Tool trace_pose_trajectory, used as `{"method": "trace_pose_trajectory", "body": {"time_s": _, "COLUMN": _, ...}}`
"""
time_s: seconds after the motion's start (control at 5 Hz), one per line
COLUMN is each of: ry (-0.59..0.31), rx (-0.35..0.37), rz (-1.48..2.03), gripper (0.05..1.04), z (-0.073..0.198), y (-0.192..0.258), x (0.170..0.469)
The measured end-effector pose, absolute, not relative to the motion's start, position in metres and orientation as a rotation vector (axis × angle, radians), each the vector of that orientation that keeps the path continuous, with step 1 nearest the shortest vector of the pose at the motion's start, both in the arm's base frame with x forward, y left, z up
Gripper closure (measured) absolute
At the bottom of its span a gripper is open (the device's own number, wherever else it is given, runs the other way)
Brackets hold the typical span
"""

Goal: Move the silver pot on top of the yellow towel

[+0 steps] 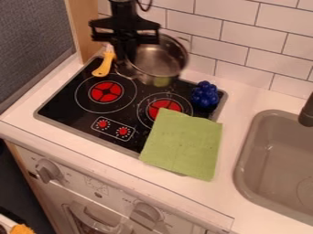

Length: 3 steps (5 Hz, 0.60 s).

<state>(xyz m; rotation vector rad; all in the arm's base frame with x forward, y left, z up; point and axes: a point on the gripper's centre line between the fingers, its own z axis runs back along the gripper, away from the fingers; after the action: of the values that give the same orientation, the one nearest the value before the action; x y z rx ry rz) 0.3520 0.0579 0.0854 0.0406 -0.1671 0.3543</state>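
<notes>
Right now, the black two-finger gripper [127,60] hangs in the upper left-centre of the frame, pinching the shiny silver metal pot [160,59] at its left side. The pot is over the back of the black glass stovetop [61,101], its open top facing the camera, and a thin handle loop stands out at its upper right. To the left of the pot, a utensil with a yellow handle [104,66] is by the stovetop's back left corner. A shiny dark-blue cluster of plastic grapes [205,95] sits on the back right corner, right of centre in the frame. Below it, a flat green cloth [185,144] covers the stovetop's front right part and reaches onto the white counter [229,103]; the pot is apart from it. A grey sink [240,169] is at the right, with a dark faucet [307,112] at the frame's edge.
</notes>
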Motion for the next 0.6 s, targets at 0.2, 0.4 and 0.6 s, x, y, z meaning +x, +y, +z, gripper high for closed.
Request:
{"method": "trace_pose_trajectory", "body": {"time_s": 0.2, "ry": -0.103, "rx": 0.022, "rz": 0.283, "gripper": 1.008, "z": 0.061, "y": 0.019, "x": 0.330}}
{"method": "trace_pose_trajectory", "body": {"time_s": 0.4, "ry": -0.083, "rx": 0.002, "rz": 0.205, "gripper": 1.009, "z": 0.044, "y": -0.013, "x": 0.317}}
{"method": "trace_pose_trajectory", "body": {"time_s": 0.6, "ry": -0.059, "rx": 0.013, "rz": 0.142, "gripper": 1.009, "z": 0.035, "y": -0.033, "x": 0.311}}
